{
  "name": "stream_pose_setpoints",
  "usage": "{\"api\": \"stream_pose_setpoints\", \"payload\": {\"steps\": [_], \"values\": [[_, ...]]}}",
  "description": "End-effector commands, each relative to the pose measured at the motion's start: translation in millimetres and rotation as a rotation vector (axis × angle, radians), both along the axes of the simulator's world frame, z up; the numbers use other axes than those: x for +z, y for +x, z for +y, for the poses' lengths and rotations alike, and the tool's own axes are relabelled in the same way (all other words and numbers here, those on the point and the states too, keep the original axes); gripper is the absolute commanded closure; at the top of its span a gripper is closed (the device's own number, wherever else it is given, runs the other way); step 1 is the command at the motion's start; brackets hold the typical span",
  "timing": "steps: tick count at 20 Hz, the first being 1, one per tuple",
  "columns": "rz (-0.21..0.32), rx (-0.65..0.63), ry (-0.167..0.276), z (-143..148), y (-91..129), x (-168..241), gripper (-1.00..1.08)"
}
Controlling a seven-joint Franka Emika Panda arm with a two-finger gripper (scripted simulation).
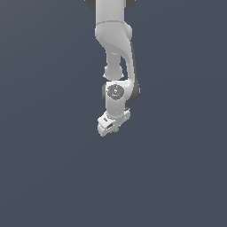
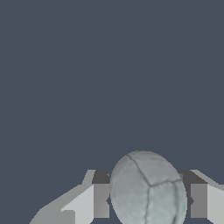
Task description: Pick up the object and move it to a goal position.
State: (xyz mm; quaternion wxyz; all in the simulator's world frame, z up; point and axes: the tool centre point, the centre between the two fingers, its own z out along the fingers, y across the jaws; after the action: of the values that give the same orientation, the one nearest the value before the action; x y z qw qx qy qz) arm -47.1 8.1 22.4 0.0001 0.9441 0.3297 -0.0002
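In the wrist view a pale grey-green ball [image 2: 148, 190] with faint dark seams sits between the two fingers [image 2: 101, 199] of my white gripper [image 2: 150, 202]. The fingers press against it from both sides, so the gripper is shut on the ball. In the exterior view the arm hangs down from the top and the gripper [image 1: 108, 125] is tilted towards the exterior view's left. The ball is partly visible there just under the hand.
A uniform dark blue-grey surface [image 1: 53, 177] fills both views. No other object, container or edge shows.
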Motion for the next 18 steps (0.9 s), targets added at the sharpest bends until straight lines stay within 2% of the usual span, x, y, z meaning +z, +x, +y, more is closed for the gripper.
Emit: {"api": "stream_pose_setpoints", "payload": {"steps": [1,9,18], "values": [[-0.001,0.0,0.0,2.0,1.0,4.1,1.08],[-0.001,0.001,0.0,20.4,8.5,44.0,1.08],[0.0,0.002,0.0,58.1,25.4,125.6,1.08]]}}
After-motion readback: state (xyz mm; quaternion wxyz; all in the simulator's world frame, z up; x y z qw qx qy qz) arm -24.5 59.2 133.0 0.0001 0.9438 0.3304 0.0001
